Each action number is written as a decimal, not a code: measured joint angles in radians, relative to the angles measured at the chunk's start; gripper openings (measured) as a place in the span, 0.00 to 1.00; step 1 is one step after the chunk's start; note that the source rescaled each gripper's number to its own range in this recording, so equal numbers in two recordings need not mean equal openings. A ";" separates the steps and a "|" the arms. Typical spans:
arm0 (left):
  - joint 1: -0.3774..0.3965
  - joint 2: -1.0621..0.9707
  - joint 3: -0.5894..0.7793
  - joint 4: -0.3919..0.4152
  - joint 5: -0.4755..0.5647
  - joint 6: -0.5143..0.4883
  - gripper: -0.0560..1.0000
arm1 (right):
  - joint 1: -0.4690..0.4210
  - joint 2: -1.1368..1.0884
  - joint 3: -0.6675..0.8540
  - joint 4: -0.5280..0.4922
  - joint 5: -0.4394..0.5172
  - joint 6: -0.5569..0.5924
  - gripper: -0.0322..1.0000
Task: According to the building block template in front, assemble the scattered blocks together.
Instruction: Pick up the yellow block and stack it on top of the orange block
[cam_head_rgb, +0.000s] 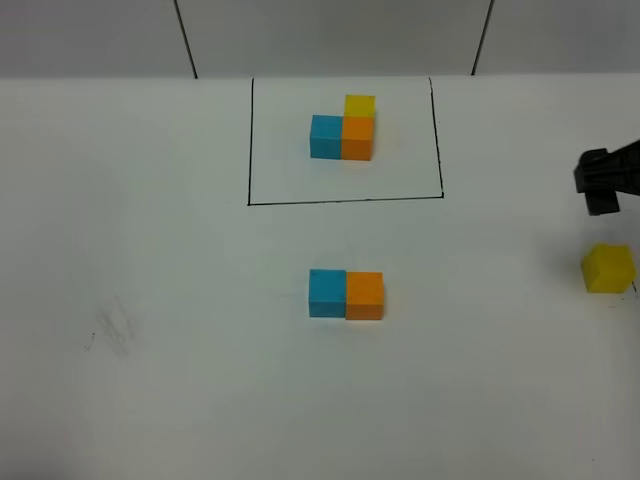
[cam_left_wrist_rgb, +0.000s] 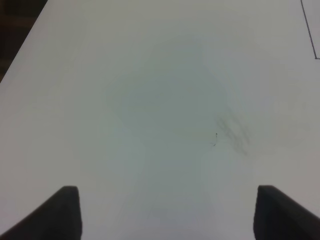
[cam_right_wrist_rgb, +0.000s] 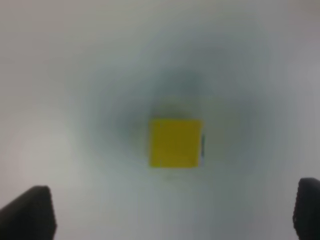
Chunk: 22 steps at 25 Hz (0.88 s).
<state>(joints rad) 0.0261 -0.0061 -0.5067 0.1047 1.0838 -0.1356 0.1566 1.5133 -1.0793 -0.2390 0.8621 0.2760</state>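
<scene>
The building block template (cam_head_rgb: 343, 132) is a joined blue, orange and yellow cluster inside a black drawn rectangle at the far middle of the table. Of the scattered blocks, the blue block (cam_head_rgb: 327, 292) and the orange block (cam_head_rgb: 365, 295) sit side by side, touching, at the table's centre. Alone at the right edge lies the yellow block (cam_head_rgb: 608, 268), which the right wrist view shows blurred as the yellow block (cam_right_wrist_rgb: 175, 143). My right gripper (cam_head_rgb: 600, 182) (cam_right_wrist_rgb: 172, 212) hovers above it, open and empty. My left gripper (cam_left_wrist_rgb: 167, 212) is open over bare table.
The white table (cam_head_rgb: 150, 250) carries a faint grey scuff mark (cam_head_rgb: 112, 330) at the left, also seen as the scuff mark (cam_left_wrist_rgb: 232, 132) in the left wrist view. A corner of the black frame line (cam_left_wrist_rgb: 312, 40) shows there too.
</scene>
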 joint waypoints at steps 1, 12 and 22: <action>0.000 0.000 0.000 0.000 0.000 0.000 0.62 | -0.020 0.007 0.015 0.000 -0.032 -0.009 0.94; 0.000 0.000 0.000 0.000 0.000 0.000 0.62 | -0.109 0.240 0.033 0.038 -0.170 -0.105 0.93; 0.000 0.000 0.000 0.000 0.000 0.000 0.62 | -0.116 0.376 0.037 0.092 -0.235 -0.144 0.89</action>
<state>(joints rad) 0.0261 -0.0061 -0.5067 0.1047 1.0838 -0.1356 0.0408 1.8893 -1.0418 -0.1475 0.6273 0.1320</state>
